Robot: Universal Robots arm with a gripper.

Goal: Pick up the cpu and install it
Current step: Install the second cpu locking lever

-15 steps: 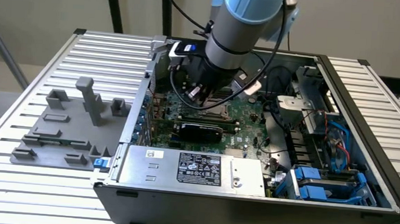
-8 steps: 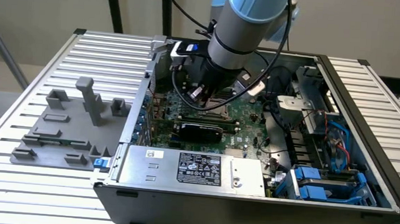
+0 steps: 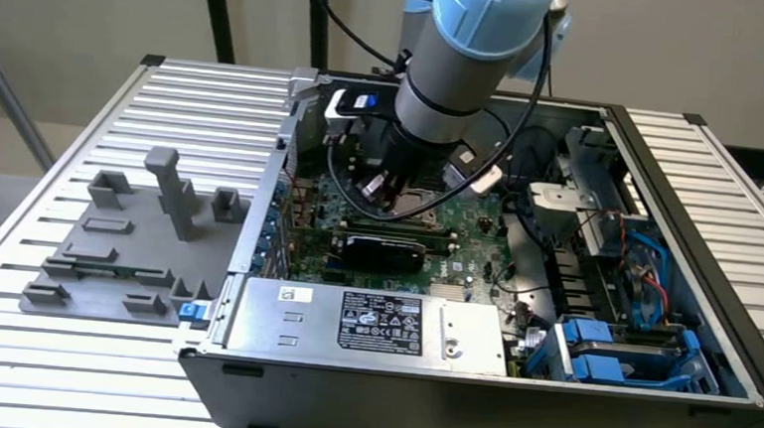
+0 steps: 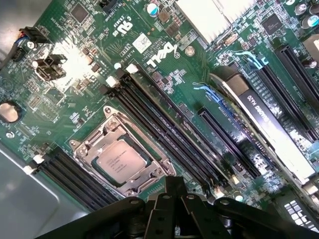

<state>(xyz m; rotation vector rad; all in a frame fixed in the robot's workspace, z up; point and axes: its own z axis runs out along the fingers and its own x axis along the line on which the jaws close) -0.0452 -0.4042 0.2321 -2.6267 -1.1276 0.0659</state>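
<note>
An open desktop computer case (image 3: 478, 379) lies on its side on a ribbed metal counter (image 3: 217, 95), with the green motherboard (image 4: 65, 64) facing up. A grey and pale blue robot arm (image 3: 458, 59) reaches down into the case from above, its lower end over the middle of the board. Seen from the wrist, the black pincer (image 4: 172, 199) has its fingertips drawn together, clenched and holding nothing. The cpu (image 4: 119, 160), a small square chip with a silver top, sits inside the metal socket frame (image 4: 112, 129) on the motherboard, just beside the pincer tips and apart from them. Long black memory slots (image 4: 164, 129) run alongside the socket, near the white Dell lettering (image 4: 162, 54). A black expansion card (image 4: 269, 124) stands farther along the board. In the exterior view, a silver power supply (image 3: 368, 323) with a black label fills the near corner of the case, and blue drive brackets (image 3: 612, 352) sit toward the exterior view's right. On the counter at the exterior view's left rests a grey plastic fixture (image 3: 128, 248) with upright blocks
</note>
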